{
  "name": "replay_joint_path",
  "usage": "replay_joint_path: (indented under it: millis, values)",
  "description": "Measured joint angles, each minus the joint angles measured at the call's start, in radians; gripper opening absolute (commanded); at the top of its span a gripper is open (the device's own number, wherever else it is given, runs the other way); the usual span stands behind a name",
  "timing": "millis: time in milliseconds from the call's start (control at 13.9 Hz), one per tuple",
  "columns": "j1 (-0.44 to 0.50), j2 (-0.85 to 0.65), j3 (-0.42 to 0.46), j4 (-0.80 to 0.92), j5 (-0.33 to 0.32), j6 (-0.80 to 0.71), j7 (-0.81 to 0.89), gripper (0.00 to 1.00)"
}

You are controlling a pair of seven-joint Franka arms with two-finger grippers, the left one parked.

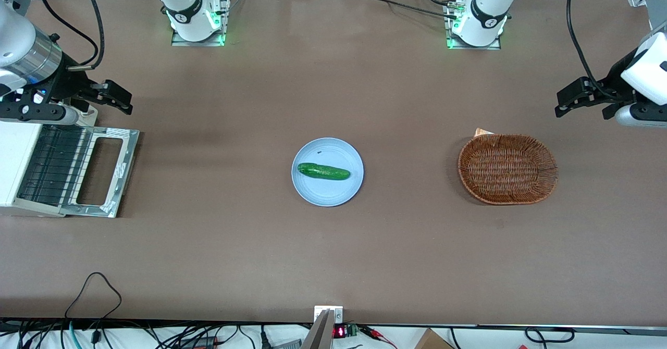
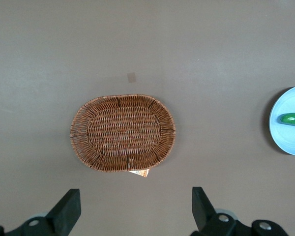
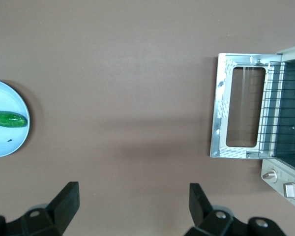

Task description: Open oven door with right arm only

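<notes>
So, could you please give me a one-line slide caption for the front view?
Oven door lies fully open on the table; the right arm's gripper, open, hangs above the table near the oven.

The oven door (image 1: 99,171) is lying flat on the table (image 1: 333,255) before the oven (image 1: 15,169); the gripper (image 1: 112,96) is hanging nearby, apparently above bare table, fingers apart.
</notes>
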Motion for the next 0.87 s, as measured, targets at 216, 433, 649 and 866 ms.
replay_joint_path:
  millis: [216, 433, 649, 866]
  values:
    - [0.002, 0.000, 0.009, 0.002, 0.003, 0.000, -0.056, 0.99]
    - [0.002, 0.000, 0.011, 0.002, 0.003, 0.000, -0.063, 0.99]
    - [0.002, 0.001, 0.011, 0.002, 0.003, -0.001, -0.071, 0.99]
    - [0.002, 0.001, 0.011, 0.002, 0.003, -0.001, -0.073, 0.99]
